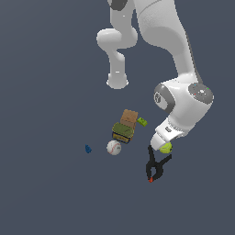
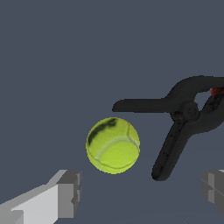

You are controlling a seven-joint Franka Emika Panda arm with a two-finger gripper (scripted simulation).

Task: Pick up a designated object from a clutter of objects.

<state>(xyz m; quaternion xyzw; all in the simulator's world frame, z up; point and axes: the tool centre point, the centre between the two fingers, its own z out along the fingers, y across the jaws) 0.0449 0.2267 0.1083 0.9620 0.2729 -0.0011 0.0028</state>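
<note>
The yellow-green tennis ball [image 2: 113, 145] with a dark mark lies on the grey floor, next to the black clamp [image 2: 183, 118]. In the exterior view the ball [image 1: 166, 148] peeks out from under the white hand, just above the clamp [image 1: 155, 168]. My gripper [image 2: 140, 192] is open, its grey fingers [image 2: 69, 192] wide apart, with nothing between them. It hovers close over the ball, which lies just off the line between the fingertips. In the exterior view the fingers are hidden by the hand.
The clamp's red tip [image 1: 150, 180] points away from the ball. Toward the exterior view's left are the white baseball [image 1: 114, 147], olive-green tin [image 1: 123, 131], brown box [image 1: 129, 117], small green block [image 1: 142, 121] and tiny blue piece [image 1: 87, 148].
</note>
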